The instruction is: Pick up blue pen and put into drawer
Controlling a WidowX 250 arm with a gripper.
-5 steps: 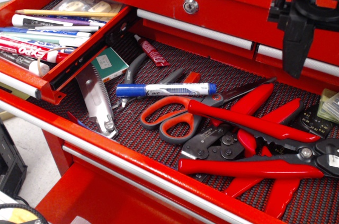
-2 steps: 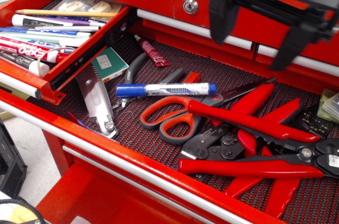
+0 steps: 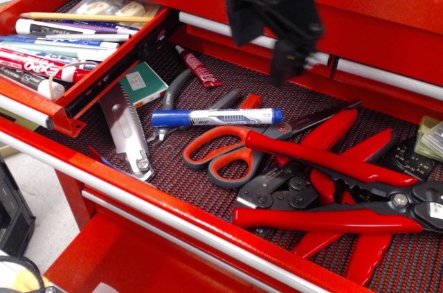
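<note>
The blue pen (image 3: 217, 117) lies across the grey-handled pliers in the wide drawer, its blue cap to the left, touching the scissors' handles. The narrow red drawer (image 3: 104, 80) stands open at the upper left, with a silver handle bar (image 3: 21, 111) along its front. My gripper (image 3: 264, 47) is black and motion-blurred. It hangs above and behind the pen, over the back of the wide drawer, with its fingers apart and nothing between them.
The narrow drawer holds white Expo markers (image 3: 34, 66) and a yellow pencil (image 3: 83, 17). In the wide drawer lie orange-handled scissors (image 3: 228, 151), red pliers (image 3: 332, 189), a utility knife (image 3: 124, 130), a green box (image 3: 142, 84) and a red tube (image 3: 201, 68).
My gripper has swept from the upper right to the top centre and come nearer the pen. The pen and the other tools have not moved.
</note>
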